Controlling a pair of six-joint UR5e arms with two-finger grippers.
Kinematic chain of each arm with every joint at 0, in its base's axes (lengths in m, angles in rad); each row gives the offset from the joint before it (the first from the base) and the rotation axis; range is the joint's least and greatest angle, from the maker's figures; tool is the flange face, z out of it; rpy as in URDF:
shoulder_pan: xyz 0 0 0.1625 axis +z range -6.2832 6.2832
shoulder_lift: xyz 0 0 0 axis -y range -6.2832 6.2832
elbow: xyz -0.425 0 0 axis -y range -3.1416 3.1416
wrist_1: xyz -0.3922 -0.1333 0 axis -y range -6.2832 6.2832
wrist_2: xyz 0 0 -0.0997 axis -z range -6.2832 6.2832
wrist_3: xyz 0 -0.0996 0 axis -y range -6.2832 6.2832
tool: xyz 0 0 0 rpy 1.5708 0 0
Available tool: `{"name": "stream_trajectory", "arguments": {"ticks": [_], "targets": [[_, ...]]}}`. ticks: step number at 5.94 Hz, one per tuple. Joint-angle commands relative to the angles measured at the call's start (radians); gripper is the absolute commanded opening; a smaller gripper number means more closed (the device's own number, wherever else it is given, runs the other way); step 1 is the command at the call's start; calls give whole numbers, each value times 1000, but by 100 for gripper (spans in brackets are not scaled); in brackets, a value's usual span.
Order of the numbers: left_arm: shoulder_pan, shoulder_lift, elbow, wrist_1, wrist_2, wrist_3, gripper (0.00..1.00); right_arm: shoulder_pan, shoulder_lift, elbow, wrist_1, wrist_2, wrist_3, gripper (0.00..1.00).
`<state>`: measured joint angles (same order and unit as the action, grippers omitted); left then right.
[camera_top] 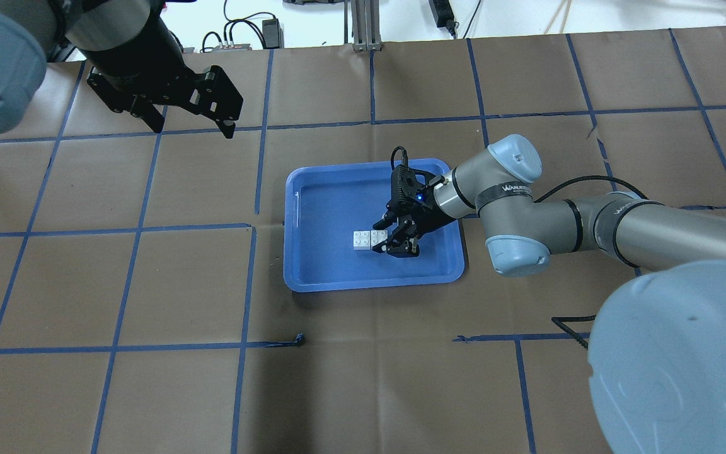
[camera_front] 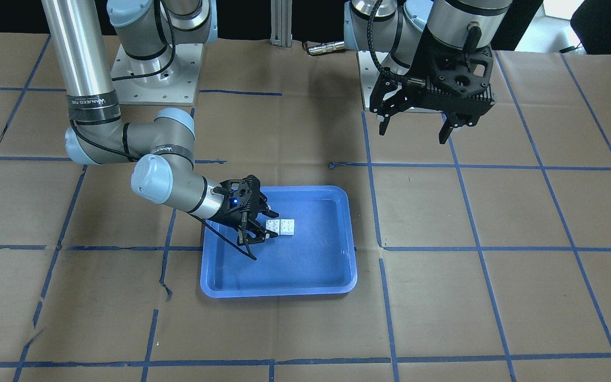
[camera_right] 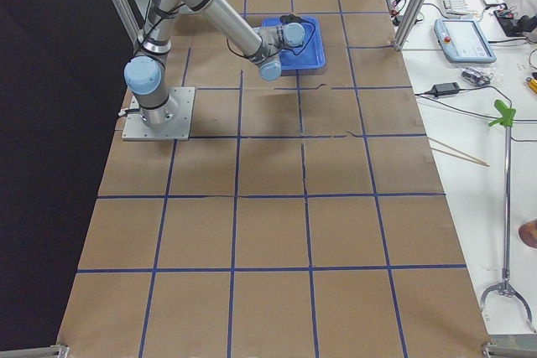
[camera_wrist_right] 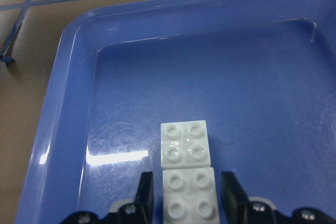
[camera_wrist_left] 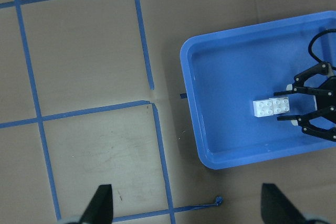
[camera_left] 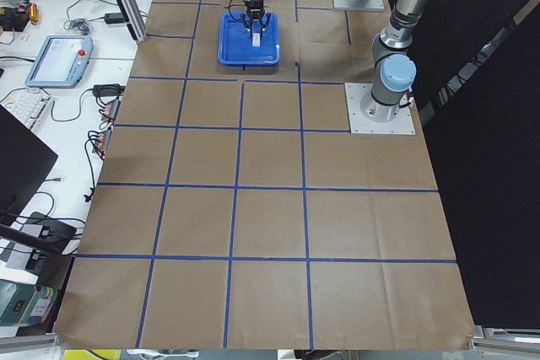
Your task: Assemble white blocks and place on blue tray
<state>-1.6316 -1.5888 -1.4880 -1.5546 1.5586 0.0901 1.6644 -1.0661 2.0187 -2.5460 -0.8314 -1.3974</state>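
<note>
White blocks (camera_wrist_right: 186, 156) in the blue tray (camera_wrist_right: 63, 129). The two four-stud bricks lie end to end on the tray floor, touching, near its middle; whether they are locked together cannot be told. They are judged to be light, rigid, hard plastic with smooth, glossy side walls. They should not crush under pressure, but they are likely to slide on the slick tray floor or twist out of an off-centre pinch. The best hold appears to be across two opposite flat side walls of one brick, low and centred, clear of the studs and the seam.

The right end effector (camera_wrist_right: 187, 184) reaches low into the tray and straddles the nearer brick. Its fingers (camera_wrist_right: 147, 187) stand on either side with a narrow gap showing at each wall, so it is spread slightly wider than the brick and grips nothing.

The left end effector (camera_top: 193, 128) hangs spread and empty above the bench (camera_top: 149, 284), well apart from the tray.
</note>
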Motion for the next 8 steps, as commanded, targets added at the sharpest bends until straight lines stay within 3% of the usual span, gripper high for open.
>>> {"name": "stream_trajectory", "arguments": {"ticks": [1,3,4,5,6,8], "targets": [[1,1,0,-1,1,0,99,0,-1,-3,3,-3,17,100],[1,3,0,-1,1,0,99,-3,-30,-23,13,-23,63,100],[1,3,0,-2,3,0,99,-11,-64,-75,98,-53,72,100],[1,3,0,-1,3,0,99,-15,-118,-160,280,-148,90,100],[1,3,0,-1,3,0,99,-15,-182,-251,458,-249,227,100],[-1,3,0,-1,3,0,99,-17,-263,-342,530,-532,624,100]]}}
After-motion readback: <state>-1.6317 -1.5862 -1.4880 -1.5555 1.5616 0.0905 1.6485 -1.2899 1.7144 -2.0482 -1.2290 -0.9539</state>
